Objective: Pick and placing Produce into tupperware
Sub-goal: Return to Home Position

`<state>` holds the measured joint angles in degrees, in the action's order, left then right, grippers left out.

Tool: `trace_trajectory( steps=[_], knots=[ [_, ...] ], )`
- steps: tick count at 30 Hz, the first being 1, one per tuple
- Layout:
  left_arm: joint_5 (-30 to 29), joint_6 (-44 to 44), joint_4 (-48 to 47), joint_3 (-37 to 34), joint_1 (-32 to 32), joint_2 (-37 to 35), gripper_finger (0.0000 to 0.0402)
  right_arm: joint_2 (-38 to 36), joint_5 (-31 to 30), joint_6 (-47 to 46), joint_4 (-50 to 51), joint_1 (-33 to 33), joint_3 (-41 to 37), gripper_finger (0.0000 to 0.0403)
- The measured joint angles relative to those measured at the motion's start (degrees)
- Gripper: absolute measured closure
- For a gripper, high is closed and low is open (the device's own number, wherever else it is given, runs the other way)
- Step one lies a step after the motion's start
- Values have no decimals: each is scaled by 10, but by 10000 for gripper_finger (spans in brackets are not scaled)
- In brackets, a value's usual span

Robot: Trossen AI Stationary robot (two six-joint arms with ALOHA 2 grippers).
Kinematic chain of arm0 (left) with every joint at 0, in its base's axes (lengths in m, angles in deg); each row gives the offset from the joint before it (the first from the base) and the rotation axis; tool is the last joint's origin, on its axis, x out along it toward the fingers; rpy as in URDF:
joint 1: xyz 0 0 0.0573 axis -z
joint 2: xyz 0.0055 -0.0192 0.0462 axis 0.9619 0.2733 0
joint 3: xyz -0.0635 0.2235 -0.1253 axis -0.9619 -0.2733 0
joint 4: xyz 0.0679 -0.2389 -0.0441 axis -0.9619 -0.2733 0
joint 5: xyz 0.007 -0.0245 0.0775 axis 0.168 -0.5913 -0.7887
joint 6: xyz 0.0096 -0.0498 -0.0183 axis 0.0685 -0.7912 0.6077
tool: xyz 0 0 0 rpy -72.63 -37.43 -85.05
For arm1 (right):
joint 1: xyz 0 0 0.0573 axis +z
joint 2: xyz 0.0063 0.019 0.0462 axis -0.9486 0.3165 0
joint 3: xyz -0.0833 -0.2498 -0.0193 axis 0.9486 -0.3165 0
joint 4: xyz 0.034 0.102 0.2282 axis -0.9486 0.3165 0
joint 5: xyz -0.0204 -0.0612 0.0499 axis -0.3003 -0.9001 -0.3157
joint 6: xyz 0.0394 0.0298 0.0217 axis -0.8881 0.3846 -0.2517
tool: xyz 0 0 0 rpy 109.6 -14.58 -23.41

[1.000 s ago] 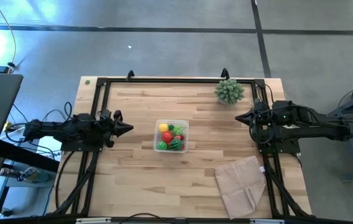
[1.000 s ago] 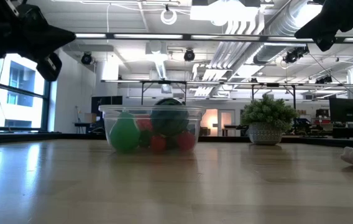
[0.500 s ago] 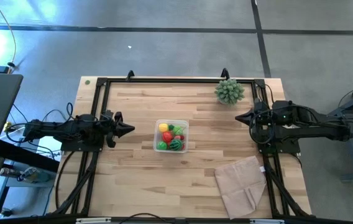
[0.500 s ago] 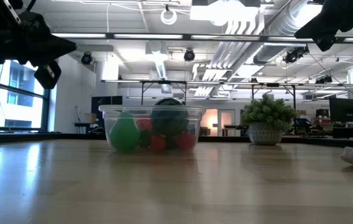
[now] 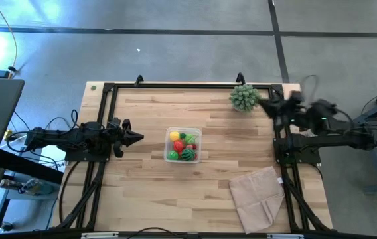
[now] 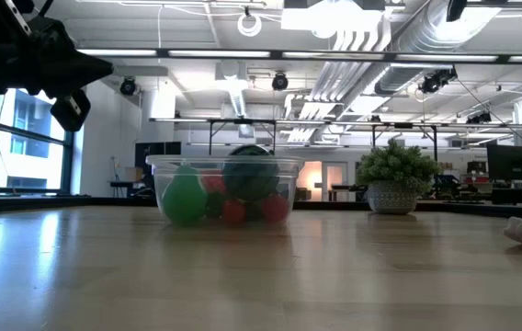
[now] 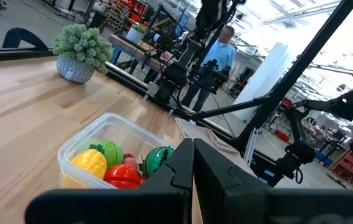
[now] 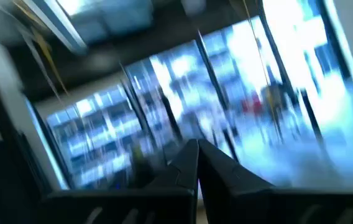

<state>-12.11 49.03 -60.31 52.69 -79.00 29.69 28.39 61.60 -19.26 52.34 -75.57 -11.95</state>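
The clear tupperware [image 5: 184, 145] stands on its base at the table's middle. Inside it lies produce: a yellow lemon [image 5: 174, 136], a red tomato [image 5: 178, 145], a striped green melon ball [image 5: 188, 154] and green rounds. The low view shows the tub [image 6: 227, 191] filled to about its rim. My left gripper [image 5: 140, 137] hovers shut and level at the table's left side, pointing at the tub and a short way from it. My right gripper [image 5: 263, 103] is shut and raised at the right side, blurred, beside the plant; its wrist view [image 8: 197, 149] looks up into the room.
A spiky pale-green plant ball in a pot [image 5: 245, 97] stands at the far right corner. A beige folded cloth [image 5: 258, 196] lies at the near right. Black frame rails [image 5: 175, 86] run along the table's edges. A person [image 7: 217, 59] stands in the room beyond.
My right gripper has risen, tipped its fingers upward and swung toward the table's far edge, near the plant; it stays shut. The tub and its produce have not moved.
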Motion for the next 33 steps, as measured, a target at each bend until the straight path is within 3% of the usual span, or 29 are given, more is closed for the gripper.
trace_trajectory(
  steps=[3, 7, 13, 22, 33],
  knots=[
    [0, 0, 0, 0, 0, 0, 401, -18, 22, 66, -65, -5, 26, 402],
    [0, 0, 0, 0, 0, 0, 401, -73, 77, 111, 20, -5, 78, 402],
    [0, 0, 0, 0, 0, 0, 401, -152, 53, 111, 84, -5, 66, 402],
    [0, 0, 0, 0, 0, 0, 401, -240, 21, 86, 33, -5, -42, 402],
    [0, 0, 0, 0, 0, 0, 401, -225, 56, 8, -165, -5, -252, 402]
  ],
)
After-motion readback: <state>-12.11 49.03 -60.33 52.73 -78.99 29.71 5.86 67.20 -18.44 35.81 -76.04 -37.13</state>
